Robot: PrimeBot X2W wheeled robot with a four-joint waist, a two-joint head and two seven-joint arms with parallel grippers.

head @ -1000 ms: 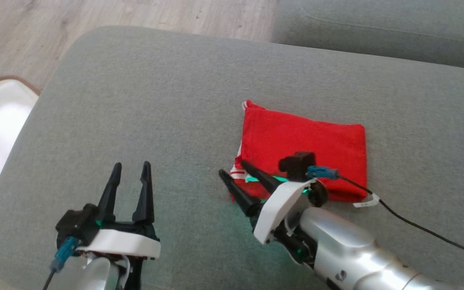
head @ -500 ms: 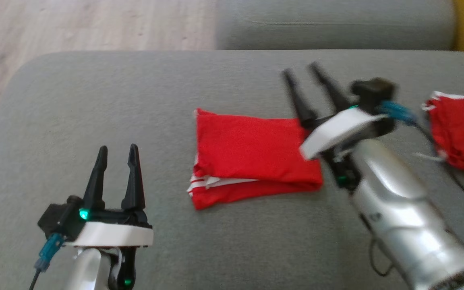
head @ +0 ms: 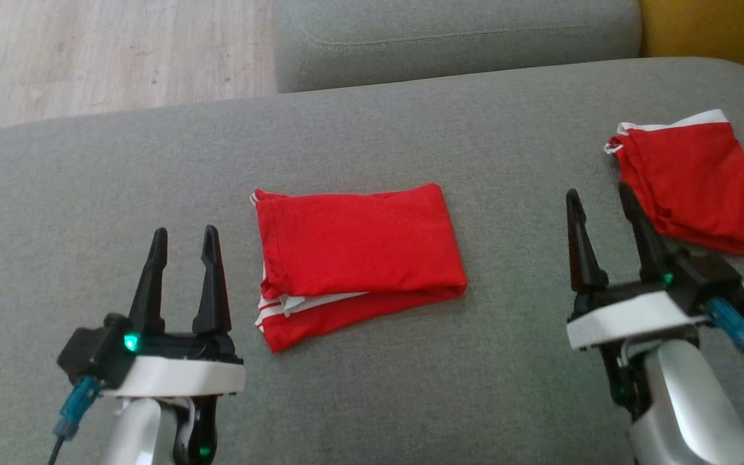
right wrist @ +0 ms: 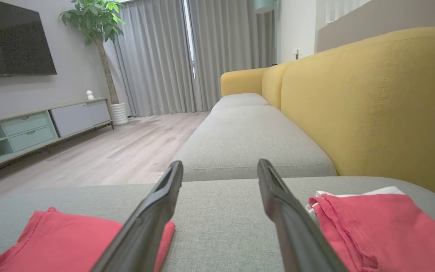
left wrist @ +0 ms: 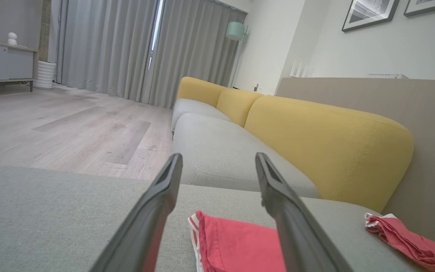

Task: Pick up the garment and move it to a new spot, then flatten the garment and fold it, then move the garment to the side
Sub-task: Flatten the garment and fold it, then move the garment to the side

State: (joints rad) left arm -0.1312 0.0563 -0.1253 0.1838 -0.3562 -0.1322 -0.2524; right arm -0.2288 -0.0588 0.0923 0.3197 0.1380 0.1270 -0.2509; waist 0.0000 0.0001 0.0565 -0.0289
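The folded red garment lies on the grey sofa seat, between the left hand and the right hand. Both hands are wide open and empty.

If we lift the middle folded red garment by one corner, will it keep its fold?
Probably not: the folded red garment looks like thin, soft cloth in loose layers, white-striped edge peeking from under the top layer, so it would likely droop open. Likely light for its size. Pushed across the grey cushion, it would probably bunch rather than slide.
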